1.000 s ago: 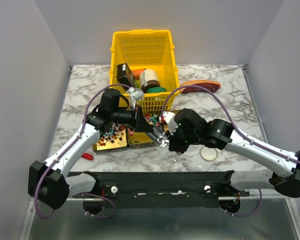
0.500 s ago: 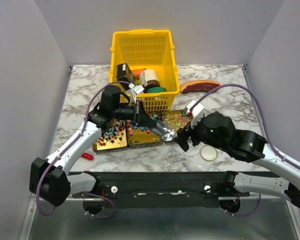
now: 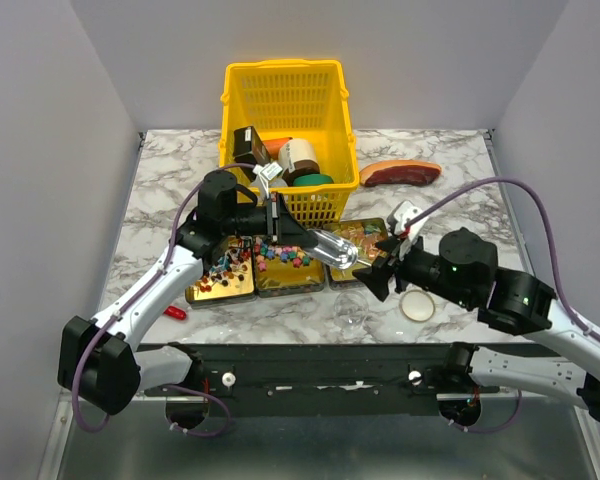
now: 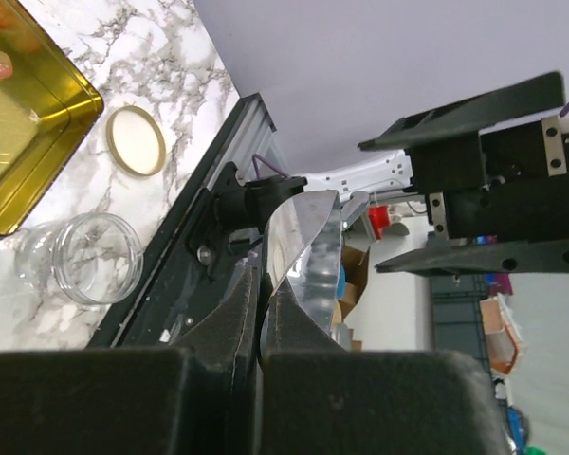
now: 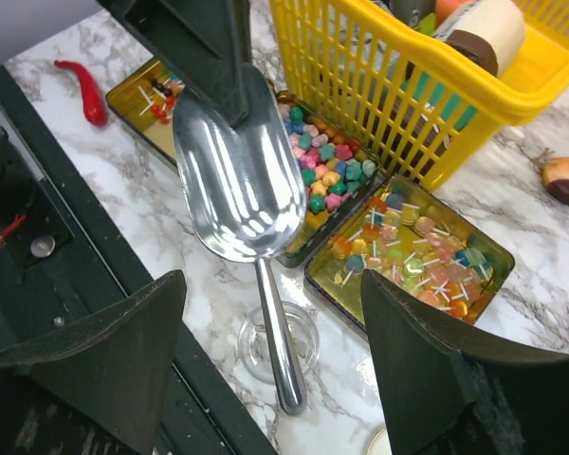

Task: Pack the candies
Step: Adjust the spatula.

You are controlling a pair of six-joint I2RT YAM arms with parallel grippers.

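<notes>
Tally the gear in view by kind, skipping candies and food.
tins: 3
jar: 1
lid: 1
basket: 1
scoop: 1
Total: 7

Lab rig: grey-walled marble table (image 3: pixel 170 180)

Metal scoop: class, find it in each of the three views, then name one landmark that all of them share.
Top external: the scoop lies near the picture's centre.
Left wrist: lower centre, seen edge-on.
Right wrist: upper left, bowl up, handle running down.
Shared landmark: the glass jar.
</notes>
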